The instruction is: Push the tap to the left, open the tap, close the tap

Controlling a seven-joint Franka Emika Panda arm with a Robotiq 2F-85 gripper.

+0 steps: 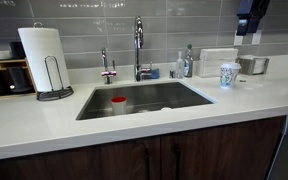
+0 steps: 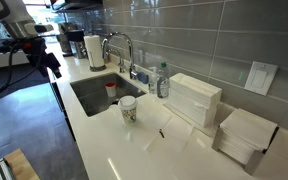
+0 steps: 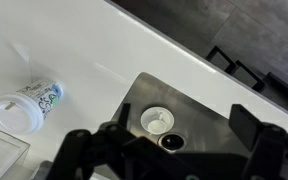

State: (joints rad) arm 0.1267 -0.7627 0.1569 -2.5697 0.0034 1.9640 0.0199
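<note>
The gripper (image 1: pixel 252 14) hangs high at the scene's right, fingers (image 3: pixel 76 148) spread wide around nothing. The tap (image 1: pixel 138 45) stands well apart to its left and lower, upright behind the sink (image 1: pixel 92 102): 1 tall chrome gooseneck, spout arching over the basin, small lever at its base.

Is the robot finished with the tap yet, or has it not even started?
It looks like it has not started. Done: nothing yet. The tap stands untouched, and no water shows in the sink. In hand: the gripper hangs above the sink, its fingers spread open and holding nothing. Left: pushing the tap to the left, opening it, then closing it.
</note>
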